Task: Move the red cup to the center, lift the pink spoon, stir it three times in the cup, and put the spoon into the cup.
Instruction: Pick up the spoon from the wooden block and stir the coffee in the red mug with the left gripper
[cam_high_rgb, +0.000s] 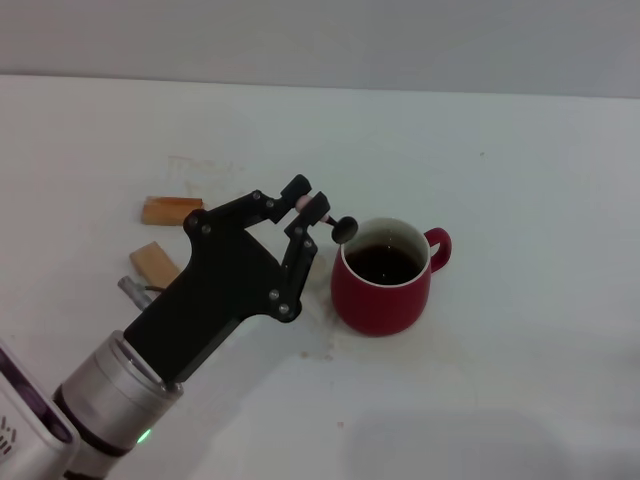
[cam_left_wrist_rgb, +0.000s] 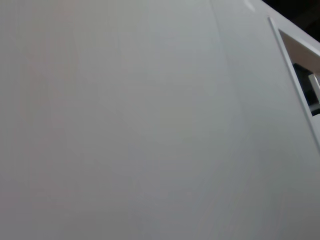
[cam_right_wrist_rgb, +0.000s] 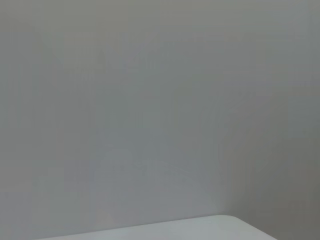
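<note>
Black left gripper (cam_high_rgb: 309, 207), mid-frame, was clamped on the small pale-pink-handled spoon (cam_high_rgb: 334, 224), beside the glossy dark-red ceramic cup's (cam_high_rgb: 381, 294) rim.

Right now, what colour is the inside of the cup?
White inside the cup, with dark liquid; the head view shows it best.

two tan wooden blocks (cam_high_rgb: 171, 211) (cam_high_rgb: 154, 264) on white table (cam_high_rgb: 520, 380), near its left side, w/ grey wall (cam_high_rgb: 320, 40) behind
</note>
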